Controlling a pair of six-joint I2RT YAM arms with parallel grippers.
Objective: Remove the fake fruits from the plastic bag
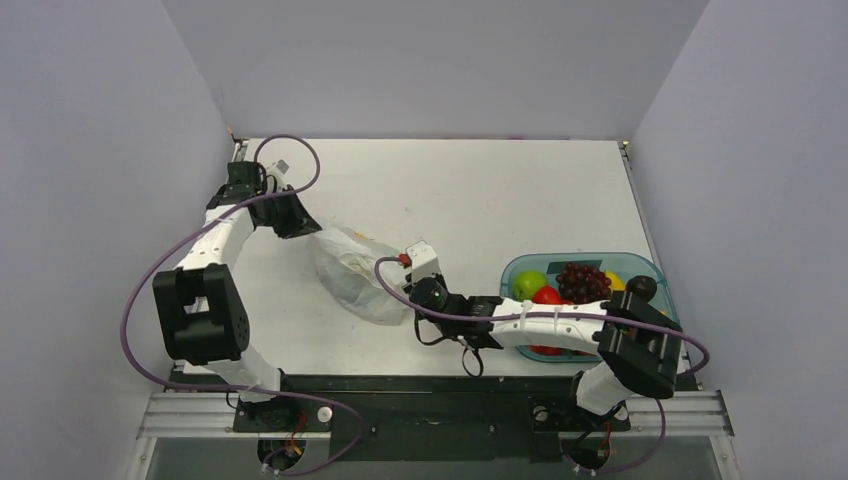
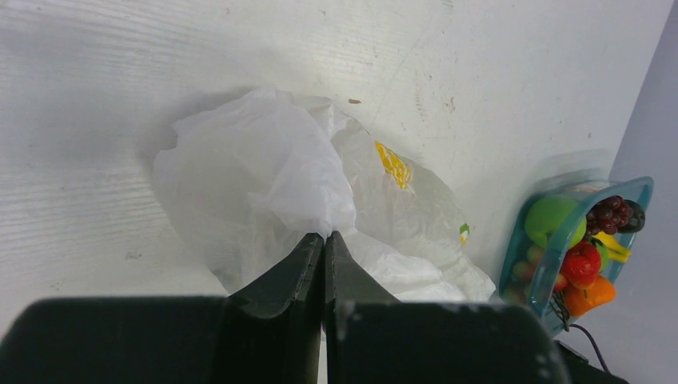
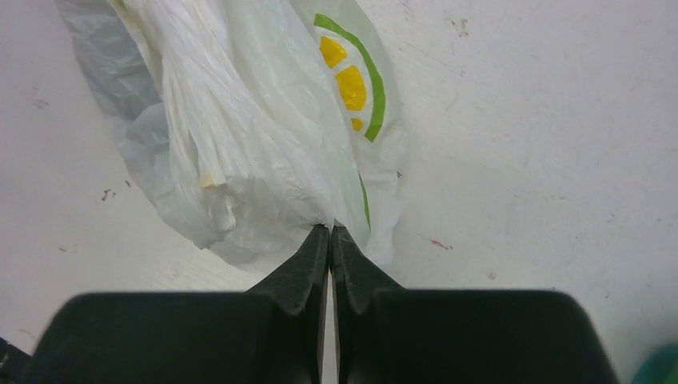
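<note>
Left fingers (image 2: 296, 268): pressed together, pinching a fold at the far-left end of the plastic bag (image 1: 352, 275).
Plastic bag, one: white translucent film, crumpled on the tabletop (image 1: 480, 190); printed with yellow lemon slices and green rind. Contents cannot be told.
Right fingers (image 3: 300, 268): pressed together, nipping the bag's near-right edge.
Teal tray (image 1: 652, 268), one, far right, well apart from the bag. It holds fake fruits: one green apple (image 1: 529, 284), one purple grape bunch (image 1: 583, 280), at least one red strawberry (image 1: 546, 295), one orange (image 2: 590, 294).
</note>
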